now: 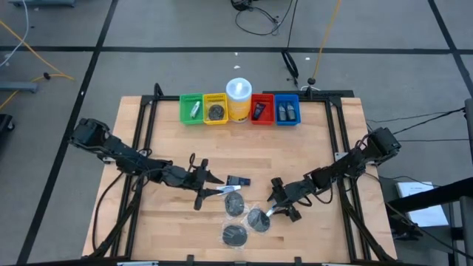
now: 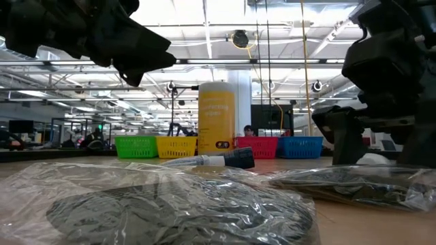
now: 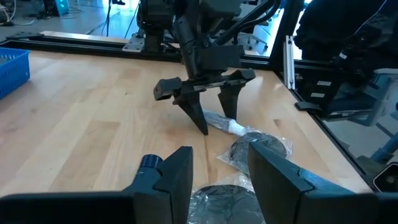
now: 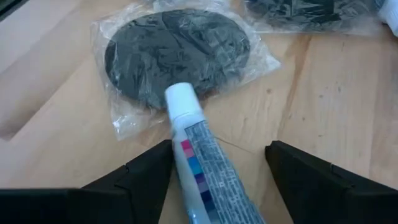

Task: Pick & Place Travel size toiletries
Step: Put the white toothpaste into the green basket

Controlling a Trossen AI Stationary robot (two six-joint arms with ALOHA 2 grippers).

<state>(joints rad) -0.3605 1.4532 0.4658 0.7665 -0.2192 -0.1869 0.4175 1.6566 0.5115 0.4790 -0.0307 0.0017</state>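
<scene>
White tube [image 4: 198, 162] lying flat, cap toward wrapped disc [image 4: 177, 55], between right gripper's [image 4: 217, 168] spread fingers, ungrasped.

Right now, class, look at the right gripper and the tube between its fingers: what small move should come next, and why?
Probably close the fingers. The right gripper is open and astride the white tube, whose cap end rests against a wrapped dark disc. The tube lies nearer one finger, so a slight sideways nudge to centre it first may help.
</scene>
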